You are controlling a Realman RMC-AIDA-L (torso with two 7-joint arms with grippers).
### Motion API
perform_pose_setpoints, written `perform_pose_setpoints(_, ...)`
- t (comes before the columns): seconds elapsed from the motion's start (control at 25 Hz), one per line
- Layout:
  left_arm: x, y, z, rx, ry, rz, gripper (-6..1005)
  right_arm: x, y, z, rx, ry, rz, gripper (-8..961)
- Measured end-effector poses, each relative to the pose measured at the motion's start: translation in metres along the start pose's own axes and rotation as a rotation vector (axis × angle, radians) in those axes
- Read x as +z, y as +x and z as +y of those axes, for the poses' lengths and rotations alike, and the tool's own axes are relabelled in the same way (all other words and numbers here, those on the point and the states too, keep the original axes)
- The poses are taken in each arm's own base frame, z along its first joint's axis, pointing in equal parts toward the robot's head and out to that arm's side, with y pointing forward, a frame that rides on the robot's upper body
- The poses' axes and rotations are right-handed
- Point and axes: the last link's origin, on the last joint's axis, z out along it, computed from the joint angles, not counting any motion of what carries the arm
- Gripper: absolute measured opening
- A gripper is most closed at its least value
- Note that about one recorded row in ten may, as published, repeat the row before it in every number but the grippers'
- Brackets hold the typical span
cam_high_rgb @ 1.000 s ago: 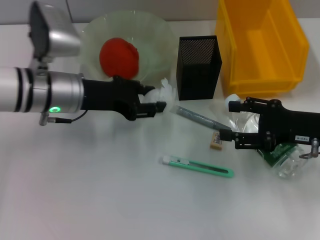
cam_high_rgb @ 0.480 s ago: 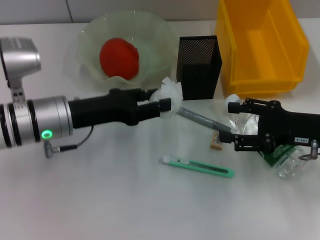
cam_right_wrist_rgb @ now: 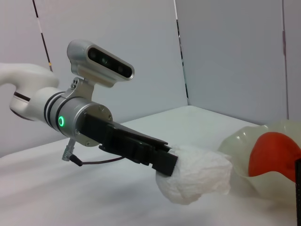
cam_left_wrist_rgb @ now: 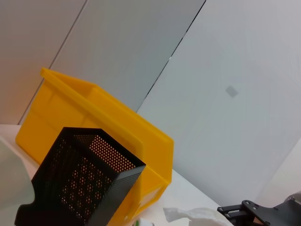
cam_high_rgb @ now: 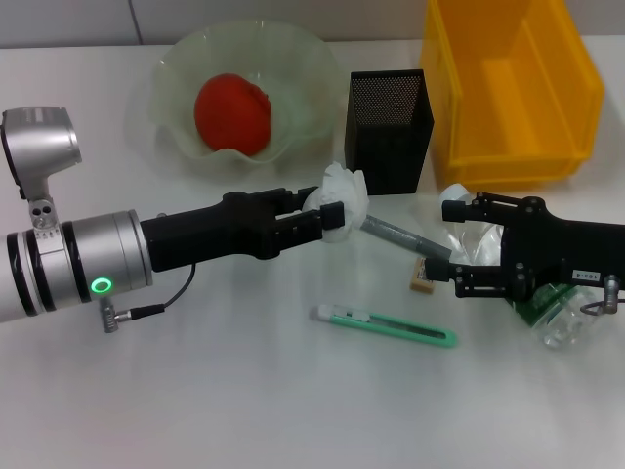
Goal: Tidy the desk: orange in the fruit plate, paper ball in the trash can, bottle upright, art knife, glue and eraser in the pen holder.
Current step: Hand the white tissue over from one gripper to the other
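My left gripper [cam_high_rgb: 330,210] is shut on the white paper ball [cam_high_rgb: 344,200] and holds it above the table, in front of the black mesh pen holder [cam_high_rgb: 389,117]. The right wrist view shows the ball [cam_right_wrist_rgb: 196,180] gripped at the left gripper's tip [cam_right_wrist_rgb: 165,162]. The orange [cam_high_rgb: 232,112] lies in the pale green fruit plate [cam_high_rgb: 303,68]. The green art knife [cam_high_rgb: 384,326], the grey glue stick [cam_high_rgb: 395,233] and the eraser [cam_high_rgb: 423,274] lie on the table. My right gripper [cam_high_rgb: 455,244] is by the lying clear bottle [cam_high_rgb: 557,318]. The yellow trash bin [cam_high_rgb: 508,88] stands at the back right.
The white table has free room in front of the art knife and at the left front. The pen holder [cam_left_wrist_rgb: 80,181] and the yellow bin [cam_left_wrist_rgb: 108,127] stand close together at the back.
My left gripper has carried the paper ball to the right and a little forward, away from the fruit plate and toward the pen holder. The right arm has hardly moved.
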Motion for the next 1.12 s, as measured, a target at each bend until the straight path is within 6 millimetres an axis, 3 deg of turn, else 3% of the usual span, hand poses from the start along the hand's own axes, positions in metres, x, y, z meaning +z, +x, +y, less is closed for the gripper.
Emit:
perform_pose_setpoints(0.28,0.0014,0.0023,0.0017,-0.104,-0.013,0.035,502,0.0002,0.0001,0.0001,-0.005,-0.002,0.002,727)
perform_pose_setpoints(0.88,-0.0008,0.0028,0.0045,-0.723,-0.074,0.142,501,0.0053,0.007,0.0087,-0.057,-0.016,-0.032,723)
perform_pose_setpoints(1.12,-0.0015,-0.0002,0.003,-0.767,-0.065,0.143,501,0.0061,0.0062,0.0091,-0.066,-0.012,-0.046,722)
